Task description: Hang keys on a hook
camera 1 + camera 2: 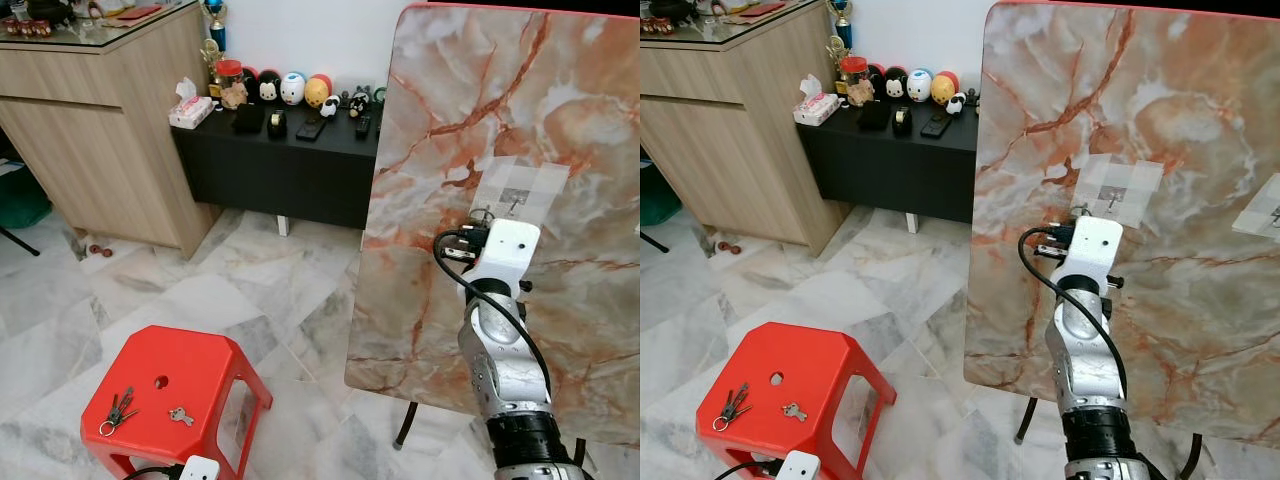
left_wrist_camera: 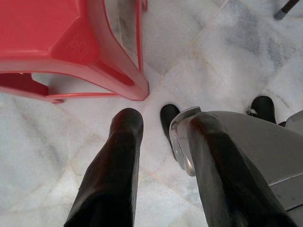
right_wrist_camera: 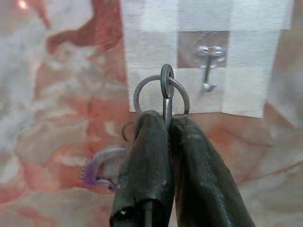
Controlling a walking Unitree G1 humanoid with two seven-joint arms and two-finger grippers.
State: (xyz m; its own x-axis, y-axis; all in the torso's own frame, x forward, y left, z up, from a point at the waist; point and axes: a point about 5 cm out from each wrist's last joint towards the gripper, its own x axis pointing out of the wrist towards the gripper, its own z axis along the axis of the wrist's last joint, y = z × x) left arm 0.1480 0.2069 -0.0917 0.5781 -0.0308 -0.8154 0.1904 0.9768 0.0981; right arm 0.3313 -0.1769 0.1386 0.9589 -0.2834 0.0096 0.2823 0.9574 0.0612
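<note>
the right gripper (image 3: 166, 124) is raised in front of the upright marble board (image 1: 480, 110), its two black fingers (image 3: 147, 156) pressed together on a key (image 3: 166, 92) whose flat head sticks up past the tips. a metal ring (image 3: 161, 94) passes through that key's hole, and something purple, blurred, perhaps a tag, hangs beside the fingers. the hook (image 3: 208, 66) is a small metal one under a clear pad, fixed to the board by a square of pale tape (image 3: 222, 56); it lies just beside the key head and ring, apart from them. from the head views the right arm (image 1: 500, 340) reaches up to the same taped patch (image 1: 1122, 190).

low on the robot's left stands a red stool (image 1: 200, 365). on its seat lie another bunch of keys (image 1: 118, 410) and a single small key (image 1: 181, 415), near each other but not touching. the left gripper (image 2: 163, 137) hangs beside the stool's leg over the marble floor (image 2: 227, 61), its fingers apart and holding nothing.
</note>
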